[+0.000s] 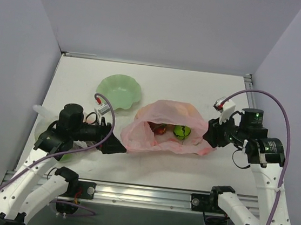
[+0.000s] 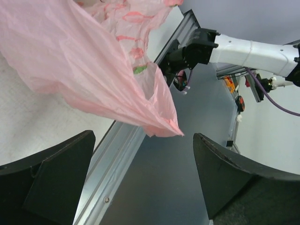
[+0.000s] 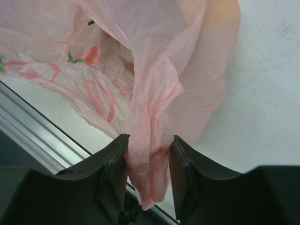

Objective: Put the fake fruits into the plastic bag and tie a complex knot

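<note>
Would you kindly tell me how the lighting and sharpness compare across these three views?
Top external: soft, even light, sharp, hardly any shadow around the pink plastic bag. Left wrist: bag crisp, left end effector dark and featureless. Right wrist: right end effector nearly black, bag translucent, table bright.

The plastic bag hangs in from the upper left, thin, pink and crinkled, with darker red-pink marks near the top; a small green patch shows on the film, though I cannot tell what it is; the bag's lowest corner tapers to a point above the left gripper, whose black fingers stand spread wide, nothing between them, clear of the plastic; a metal rail runs slantwise beside the white table; the right arm, white with a black gripper, sits upper right, a purple cable beside it.
</note>
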